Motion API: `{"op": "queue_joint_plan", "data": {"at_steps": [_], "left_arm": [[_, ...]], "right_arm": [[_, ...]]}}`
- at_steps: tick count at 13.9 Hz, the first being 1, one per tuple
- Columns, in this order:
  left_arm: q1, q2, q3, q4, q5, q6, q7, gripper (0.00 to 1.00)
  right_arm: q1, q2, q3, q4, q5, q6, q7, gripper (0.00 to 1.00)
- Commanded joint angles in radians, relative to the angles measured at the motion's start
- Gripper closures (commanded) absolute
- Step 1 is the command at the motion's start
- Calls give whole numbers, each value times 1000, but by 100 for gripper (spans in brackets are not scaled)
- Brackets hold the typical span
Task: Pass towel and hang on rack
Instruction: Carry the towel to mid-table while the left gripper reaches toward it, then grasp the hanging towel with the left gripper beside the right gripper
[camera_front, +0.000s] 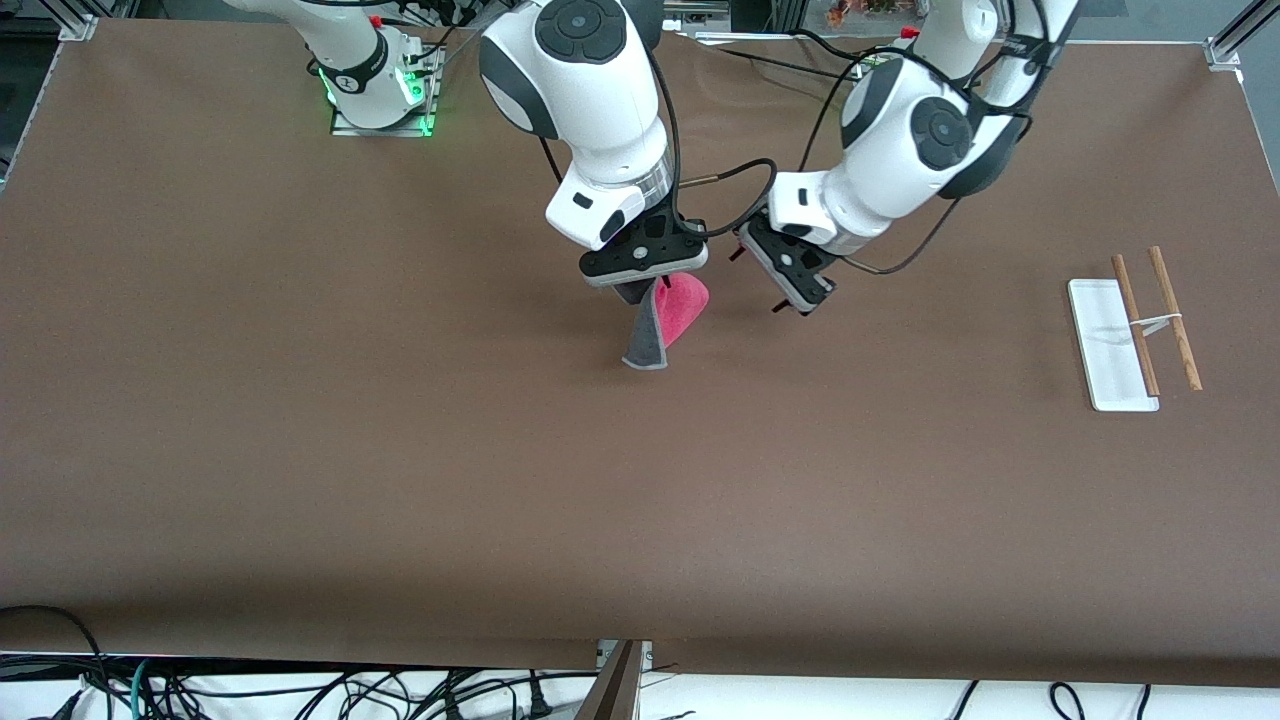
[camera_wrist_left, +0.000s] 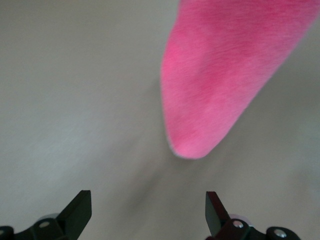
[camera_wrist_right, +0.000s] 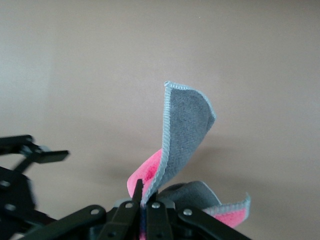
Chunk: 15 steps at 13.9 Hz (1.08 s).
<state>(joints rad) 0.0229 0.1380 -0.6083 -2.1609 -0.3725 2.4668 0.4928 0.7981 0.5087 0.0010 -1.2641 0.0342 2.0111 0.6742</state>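
The right arm's black two-finger gripper (camera_front: 655, 285) hangs over the middle of the wide brown table (camera_front: 300, 450), its fingers (camera_wrist_right: 150, 205) clamped together on the small soft towel (camera_front: 665, 320), bright pink on one side and dark grey on the other with light grey stitched edging. The towel is held up in the air; it droops from the fingers in a fold, the grey side turned toward the right arm's end of the table and the pink side toward the left arm's. In the right wrist view the towel (camera_wrist_right: 187, 130) curls out from the fingers, grey face and pale edging showing, with pink at the pinch.

The left arm's black gripper (camera_front: 795, 290) is in the air just beside the towel, tilted toward it but not touching it. Its fingers (camera_wrist_left: 80, 210) stand wide apart, and in the left wrist view the rounded pink tip of the towel (camera_wrist_left: 220, 85) hangs ahead of the gap between them.

The small rack (camera_front: 1135, 335), a flat white rectangular base with two thin parallel brown wooden rods joined by a metal bracket, stands on the table toward the left arm's end, well apart from both grippers.
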Motion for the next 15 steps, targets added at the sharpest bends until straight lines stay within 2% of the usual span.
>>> {"op": "queue_joint_plan", "data": {"at_steps": [1,4,12,14,15], "left_arm": [[8,57,-59,4,-28,98,39,0],[6,92,-96,3,-28,167,39,0],[-6,138,-97,10,-28,185,38,1],[-6,141,-97,13,-28,187,38,10],[-8,141,-97,13,-28,187,39,21]], "right_arm": [[12,10,-4,29,-10,0,25,100],[12,10,-6,31,-8,-2,19,100],[12,8,-6,45,3,-8,15,100],[12,8,-7,46,3,-11,13,100],[12,8,-7,46,3,-12,12,100]]}}
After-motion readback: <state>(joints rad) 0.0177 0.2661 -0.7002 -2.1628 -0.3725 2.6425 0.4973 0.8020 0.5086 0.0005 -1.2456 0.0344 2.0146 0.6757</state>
